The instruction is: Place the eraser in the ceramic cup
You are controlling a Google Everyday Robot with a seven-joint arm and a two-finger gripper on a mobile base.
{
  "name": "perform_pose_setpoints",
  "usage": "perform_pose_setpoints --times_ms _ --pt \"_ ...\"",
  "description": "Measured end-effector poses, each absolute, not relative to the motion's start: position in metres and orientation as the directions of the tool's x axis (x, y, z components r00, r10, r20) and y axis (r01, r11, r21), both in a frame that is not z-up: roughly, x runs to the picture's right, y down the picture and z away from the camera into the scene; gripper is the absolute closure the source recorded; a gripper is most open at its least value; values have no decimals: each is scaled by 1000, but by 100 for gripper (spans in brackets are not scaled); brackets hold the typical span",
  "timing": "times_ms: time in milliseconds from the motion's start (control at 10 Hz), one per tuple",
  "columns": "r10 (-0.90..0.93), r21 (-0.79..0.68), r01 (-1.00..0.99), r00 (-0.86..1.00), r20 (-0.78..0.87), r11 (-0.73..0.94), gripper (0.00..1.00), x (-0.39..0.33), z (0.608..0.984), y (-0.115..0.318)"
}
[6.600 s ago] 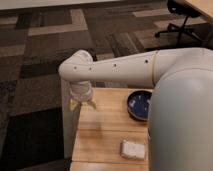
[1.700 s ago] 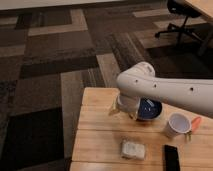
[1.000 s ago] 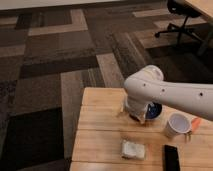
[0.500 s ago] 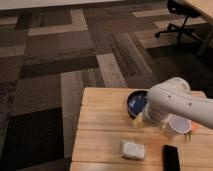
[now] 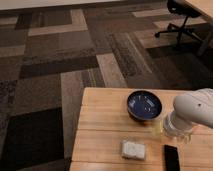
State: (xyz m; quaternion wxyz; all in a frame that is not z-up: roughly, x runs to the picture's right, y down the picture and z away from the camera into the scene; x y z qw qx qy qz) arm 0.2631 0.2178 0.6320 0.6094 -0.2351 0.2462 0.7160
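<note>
Table [image 5: 100, 125]: light wooden slats, in the lower right of the view; everything below the arm sits on it.
Arm [image 5: 197, 106]: white and rounded; comes in from the right edge and hangs over the right part of the table.
Gripper [image 5: 173, 131]: at the arm's lower left end, pointing down well above the table top. It is just beside the bowl's front right rim and just behind the eraser.
Gripper state: part open; cannot tell whether it grips or touches anything.
Eraser [image 5: 171, 157]: flat black oblong lying on the table at the front right. Its long side runs away from the camera and its near end is cut off by the bottom edge of the view. It rests on the wood, not lifted and not in the gripper.
Cup: cannot be made out; the arm and gripper cover the stretch of table right of the bowl.
Bowl [image 5: 144, 105]: wide, dark blue, upright, toward the back middle of the table.
Pad [image 5: 134, 149]: whitish rectangle lying flat at the front middle, left of the eraser and apart from it, in front of the bowl.
Floor [image 5: 60, 60]: carpet in brown, grey and tan patches.
Chair [image 5: 179, 17]: dark office chair on a star base, top right, well apart from the table.
</note>
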Motion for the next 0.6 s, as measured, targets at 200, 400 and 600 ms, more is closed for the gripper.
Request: perform_pose_setpoints --times_ms 200,400,600 --pt "758 66 -988 -147 -636 -136 35 263 632 217" --pt "766 78 -988 -154 -625 -135 35 272 631 222" --pt "776 97 -986 -166 -609 -135 35 283 627 229"
